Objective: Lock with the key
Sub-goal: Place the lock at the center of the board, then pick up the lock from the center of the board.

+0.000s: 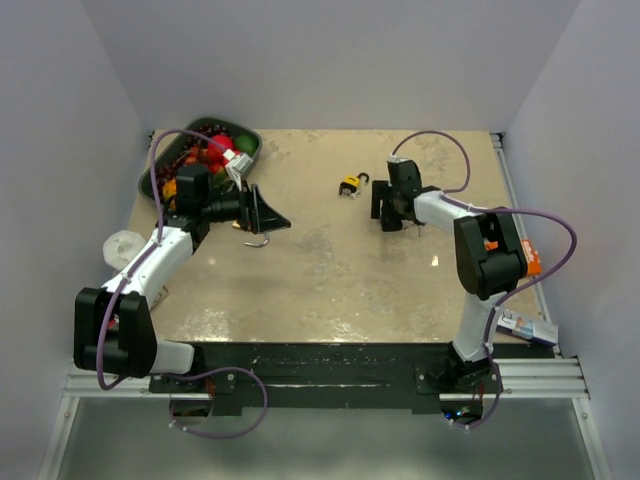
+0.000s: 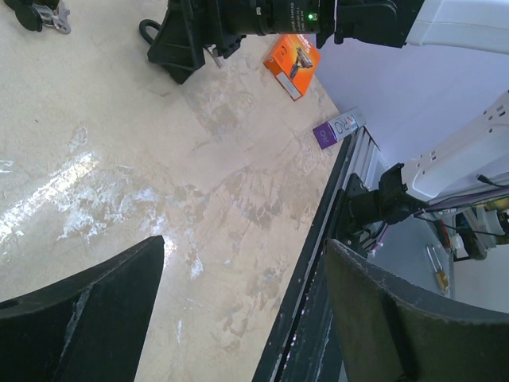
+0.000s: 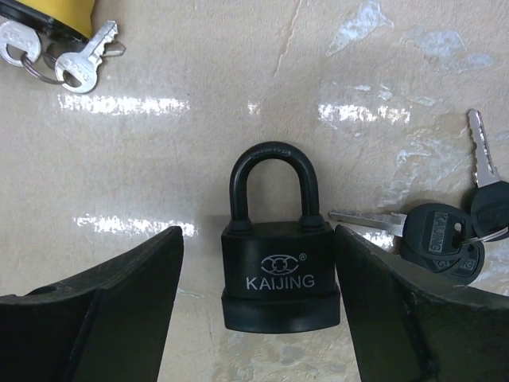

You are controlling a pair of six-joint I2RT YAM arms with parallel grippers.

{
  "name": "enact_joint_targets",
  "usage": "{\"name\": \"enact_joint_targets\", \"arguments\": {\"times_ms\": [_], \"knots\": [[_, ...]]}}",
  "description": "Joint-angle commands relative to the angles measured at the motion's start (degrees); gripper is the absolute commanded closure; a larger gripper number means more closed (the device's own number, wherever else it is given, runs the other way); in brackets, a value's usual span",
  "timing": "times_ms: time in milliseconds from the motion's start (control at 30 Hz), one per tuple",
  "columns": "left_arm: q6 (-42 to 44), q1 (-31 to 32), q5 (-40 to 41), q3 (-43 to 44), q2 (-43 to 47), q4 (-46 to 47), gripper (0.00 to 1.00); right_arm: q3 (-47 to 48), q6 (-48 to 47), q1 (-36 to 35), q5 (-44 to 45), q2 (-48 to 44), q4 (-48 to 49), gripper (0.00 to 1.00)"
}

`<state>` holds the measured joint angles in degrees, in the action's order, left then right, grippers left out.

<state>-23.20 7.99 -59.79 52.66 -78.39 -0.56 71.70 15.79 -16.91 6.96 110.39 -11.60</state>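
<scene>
A black padlock [image 3: 278,274] marked KAIJING lies flat on the table, both shackle legs seated in its body. My right gripper [image 3: 258,231] is open and straddles it, one finger on each side, neither touching. Black-headed keys [image 3: 441,239] on a ring lie just right of the lock, beside the right finger. In the top view the right gripper [image 1: 392,210] covers the lock. My left gripper [image 1: 268,212] is open and empty, raised at the table's left; the left wrist view shows its fingers [image 2: 87,310] spread over bare table.
A yellow padlock [image 1: 350,185] with silver keys [image 3: 79,60] lies just beyond the black one. A green bin [image 1: 245,150] of toy fruit stands at the back left. A silver hook [image 1: 260,240] lies near the left gripper. An orange packet [image 2: 293,62] and a purple box [image 2: 338,129] lie at the right edge.
</scene>
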Motion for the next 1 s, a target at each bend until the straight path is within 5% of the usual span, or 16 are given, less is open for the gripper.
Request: {"name": "enact_joint_targets", "arguments": {"times_ms": [0, 400, 600, 967], "knots": [[0.88, -0.25, -0.85, 1.04, 1.22, 0.91, 0.14, 2.92, 2.22, 0.12, 0.95, -1.23, 0.0, 0.21], [1.06, -0.52, 2.13, 3.06, 1.49, 1.95, 0.14, 11.52, 0.54, -0.67, 1.04, -2.9, 3.07, 0.18], [-5.18, -0.61, 3.27, 0.16, 1.57, 9.86, 0.14, 18.91, 7.4, -4.62, 6.66, 3.16, 0.43, 0.14], [-5.19, -0.69, 4.15, -0.98, 1.84, 10.31, 0.14, 32.53, 12.86, -9.37, 14.75, 15.64, -4.75, 0.07]]}}
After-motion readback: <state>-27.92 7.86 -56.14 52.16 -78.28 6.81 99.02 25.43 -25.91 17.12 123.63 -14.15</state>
